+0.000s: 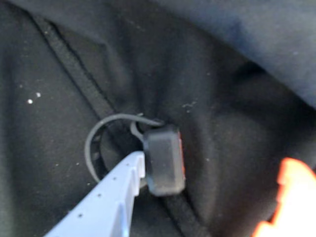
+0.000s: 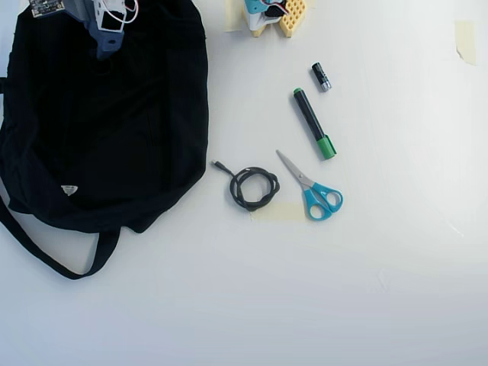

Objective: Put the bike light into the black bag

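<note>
In the wrist view the bike light [image 1: 164, 160], a small black box with a sliver of red lens on its right edge and a grey loop strap [image 1: 94, 148], lies on the black bag's [image 1: 59, 84] fabric. My gripper [image 1: 216, 165] is open. Its pale blue finger [image 1: 118, 197] touches the light's left side, while the orange finger [image 1: 291, 197] stands well off to the right. In the overhead view the black bag [image 2: 114, 145] fills the top left and the arm [image 2: 107, 27] reaches over its upper edge. The light is hidden there.
On the white table right of the bag lie a coiled black cable [image 2: 253, 187], blue-handled scissors [image 2: 313, 191], a black marker with a green cap [image 2: 313, 123] and a short black-and-silver cylinder [image 2: 321, 76]. The bag's strap [image 2: 53, 259] trails at the lower left.
</note>
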### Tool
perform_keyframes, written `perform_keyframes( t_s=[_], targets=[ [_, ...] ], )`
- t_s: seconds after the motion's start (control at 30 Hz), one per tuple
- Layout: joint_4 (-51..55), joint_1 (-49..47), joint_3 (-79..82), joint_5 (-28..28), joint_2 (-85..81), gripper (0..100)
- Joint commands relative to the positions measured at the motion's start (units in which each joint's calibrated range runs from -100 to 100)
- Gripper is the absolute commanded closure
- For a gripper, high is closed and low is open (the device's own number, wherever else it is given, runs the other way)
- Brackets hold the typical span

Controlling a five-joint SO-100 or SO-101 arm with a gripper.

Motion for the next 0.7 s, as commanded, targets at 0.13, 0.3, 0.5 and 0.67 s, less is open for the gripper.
perform_keyframes(
  t_s=[0.13, 0.3, 0.5, 0.67],
  targets=[
    [0.07, -3.24, -1.95, -0.22, -2.37, 63],
    [13.68, -6.39, -1.77, 0.30, -21.62, 63],
    [20.39, -28.52, -1.50, -0.38, -38.47, 97],
    [28.06, -46.85, 1.19, 0.35, -44.69, 98]
  ],
)
